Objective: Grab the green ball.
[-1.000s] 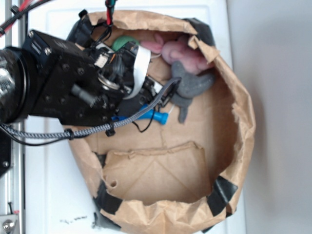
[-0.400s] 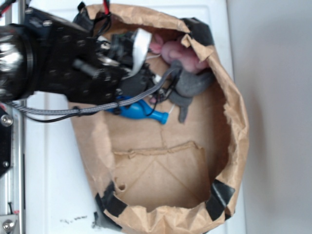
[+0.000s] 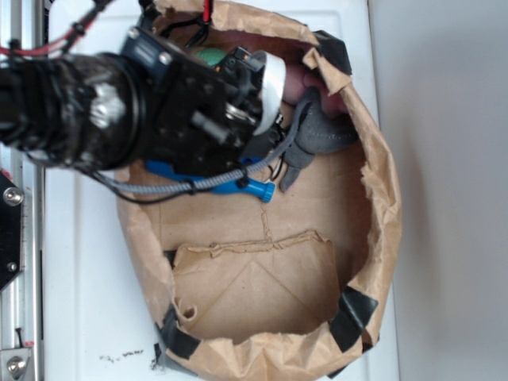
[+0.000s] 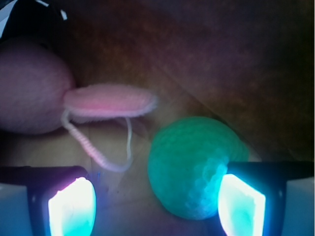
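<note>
1. Exterior view: you are looking down into a brown paper bag [image 3: 381, 198] with rolled-down, crumpled walls and black tape patches at the rim, standing on a white surface [image 3: 87, 317].
2. The black arm reaches in from the left, and its bulk covers the bag's upper left part. A grey braided cable [image 3: 171, 189] loops beneath it.
3. The green ball [image 3: 211, 56] shows only as a small sliver in that view, at the top of the bag near the back wall, just above the arm's wrist housing.
4. Wrist view: you see the green ball [image 4: 193, 164] plainly, dimpled and matte, resting on the bag floor right of centre. Its lower right edge is overlapped by the right fingertip pad.
5. The gripper [image 4: 156, 204] has its jaws spread wide, holding nothing. The two glowing pads [image 4: 72, 204] sit at the bottom corners; the ball lies between them, close against the right one. Whether pad and ball touch, you cannot tell.
6. A pink plush toy [image 4: 29, 88] fills the left of the wrist view; a pink ear-like flap points toward the ball without reaching it, and a thin pale thread [image 4: 96, 152] hangs in a loop below it.
7. Exterior view: a separate grey toy [image 3: 317, 131] lies against the bag's upper right wall.
8. A blue bottle [image 3: 238, 186] lies on its side on the bag floor, partly under the arm, cap end pointing right.
</note>
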Robot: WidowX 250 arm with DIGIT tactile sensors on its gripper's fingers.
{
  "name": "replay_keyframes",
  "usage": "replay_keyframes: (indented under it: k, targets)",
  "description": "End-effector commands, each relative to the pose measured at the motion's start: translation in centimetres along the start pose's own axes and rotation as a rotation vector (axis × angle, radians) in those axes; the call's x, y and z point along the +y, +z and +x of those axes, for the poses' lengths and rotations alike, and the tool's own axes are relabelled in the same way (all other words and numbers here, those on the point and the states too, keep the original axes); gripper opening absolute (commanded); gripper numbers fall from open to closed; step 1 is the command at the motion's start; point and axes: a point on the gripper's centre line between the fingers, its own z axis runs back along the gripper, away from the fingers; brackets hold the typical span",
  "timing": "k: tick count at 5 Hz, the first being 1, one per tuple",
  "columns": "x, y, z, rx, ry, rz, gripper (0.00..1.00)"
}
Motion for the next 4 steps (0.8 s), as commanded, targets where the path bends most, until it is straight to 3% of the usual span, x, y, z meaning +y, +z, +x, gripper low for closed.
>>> replay_keyframes:
  k: [1, 4]
  targets:
    - [0.1, 1.2, 1.1, -0.008, -0.005, -0.045, 0.0]
    - [-0.3, 2.4, 1.1, -0.02, -0.019, -0.076, 0.0]
